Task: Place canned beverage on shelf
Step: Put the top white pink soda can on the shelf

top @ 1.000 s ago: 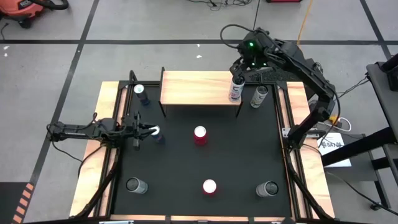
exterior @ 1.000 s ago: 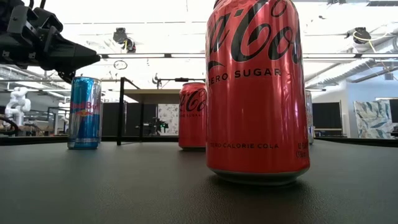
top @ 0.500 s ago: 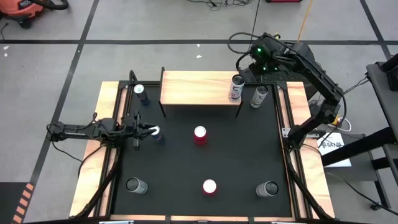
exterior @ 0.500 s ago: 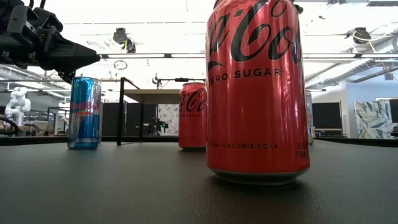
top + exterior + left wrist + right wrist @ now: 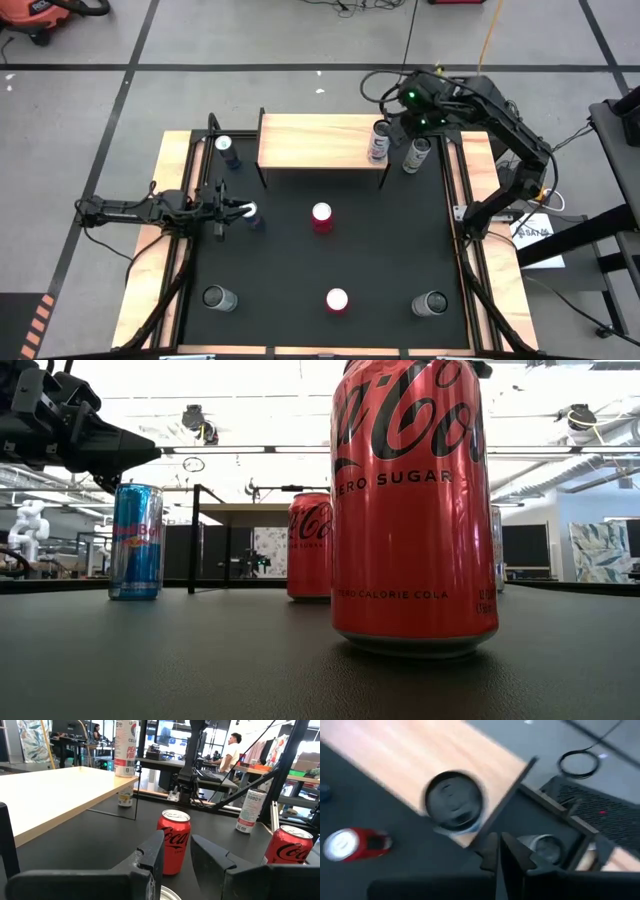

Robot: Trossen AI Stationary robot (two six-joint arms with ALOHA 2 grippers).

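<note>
On the black table, cans surround the shelf; right pincer pressed together above.

Near red can top cut off, low view

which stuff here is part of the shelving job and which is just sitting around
Part of the job:
shelf
white can on the shelf
right claw, shut, empty, above the shelf's right end

Sitting around:
two red cola cans
blue can
left claw
</note>
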